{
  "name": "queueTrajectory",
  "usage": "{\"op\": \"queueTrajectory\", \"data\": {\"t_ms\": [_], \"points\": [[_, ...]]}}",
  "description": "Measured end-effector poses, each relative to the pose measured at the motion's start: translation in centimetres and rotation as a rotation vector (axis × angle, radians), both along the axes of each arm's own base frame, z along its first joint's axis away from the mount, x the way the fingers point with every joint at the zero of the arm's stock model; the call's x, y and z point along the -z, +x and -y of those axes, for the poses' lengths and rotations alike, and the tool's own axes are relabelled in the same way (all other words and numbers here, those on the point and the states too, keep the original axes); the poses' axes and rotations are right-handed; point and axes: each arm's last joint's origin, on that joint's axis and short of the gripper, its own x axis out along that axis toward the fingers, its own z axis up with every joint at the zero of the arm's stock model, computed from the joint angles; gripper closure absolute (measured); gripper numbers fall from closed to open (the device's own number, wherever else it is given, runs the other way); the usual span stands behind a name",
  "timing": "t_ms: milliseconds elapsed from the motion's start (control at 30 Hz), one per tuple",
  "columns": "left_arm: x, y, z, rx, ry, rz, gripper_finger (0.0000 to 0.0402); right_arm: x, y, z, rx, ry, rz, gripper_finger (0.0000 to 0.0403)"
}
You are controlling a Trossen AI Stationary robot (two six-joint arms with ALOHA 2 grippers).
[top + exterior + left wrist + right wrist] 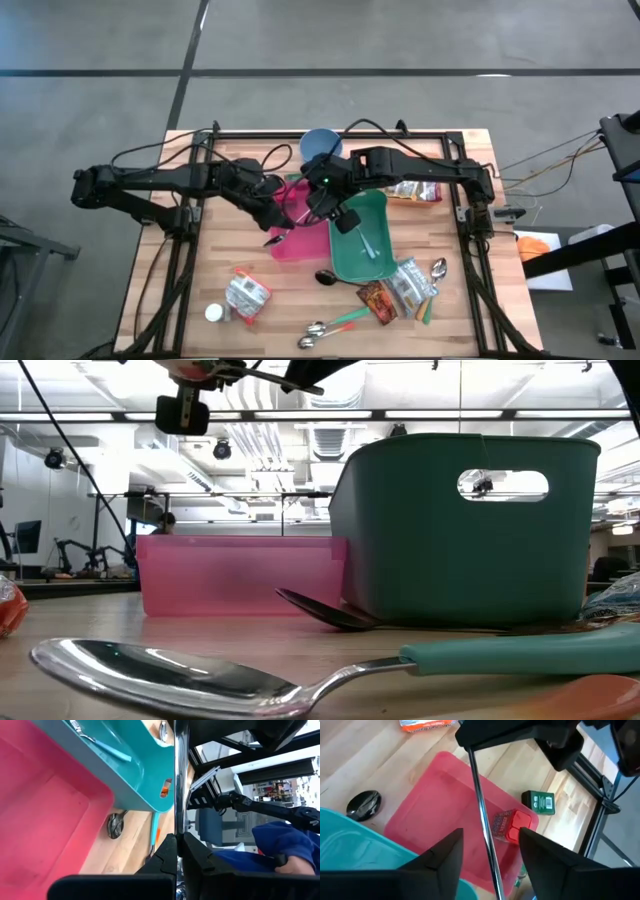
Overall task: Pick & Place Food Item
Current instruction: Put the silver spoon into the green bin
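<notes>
My left gripper point(177, 842) is shut on a thin metal utensil handle point(480, 805), held above the pink bin point(300, 240). My right gripper point(490, 855) hovers open over the same bin. Its fingers stand on either side of the handle without touching it. A red food packet point(512, 825) lies in the pink bin's corner. A green packet point(540, 802) lies on the wood just outside it. The teal bin point(365, 240) stands beside the pink one, with a teal-handled utensil point(112, 750) inside. My left gripper pinches the metal handle point(178, 827) between its two shut fingers. The fingers come slanting down from the table's left and grip across the handle, which runs crosswise from their tips toward my right gripper. The handle is lifted clear above the pink bin; the spoon's bowl shows just past the fingers at its held end.
A black spoon point(325, 277) lies on the table in front of the bins. Snack packets point(400, 290), spoons point(330, 325) and a crumpled packet point(245, 295) lie along the near side. Another packet point(415, 190) and a blue bowl point(320, 145) sit at the far side.
</notes>
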Motion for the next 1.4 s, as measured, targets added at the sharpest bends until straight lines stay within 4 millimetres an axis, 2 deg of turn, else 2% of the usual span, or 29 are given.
{"op": "queueTrajectory", "data": {"t_ms": [267,600,1067,1400], "points": [[-0.1,0.0,0.0,0.005,-0.006,0.009,0.04,0.1,-0.1,0.0,-0.011,-0.002,-0.01,0.0379],[-0.2,0.1,0.0,0.014,0.006,0.033,0.039,0.1,-0.4,-0.1,0.029,0.041,-0.038,0.0392],[-0.8,0.5,-0.6,-0.071,0.115,0.116,0.0242,0.6,-1.3,-0.1,0.311,0.218,-0.157,0.0394],[-3.0,-0.9,-2.4,-0.343,0.248,0.229,0.0192,0.4,-2.4,-0.3,0.477,0.362,-0.24,0.0394]]}}
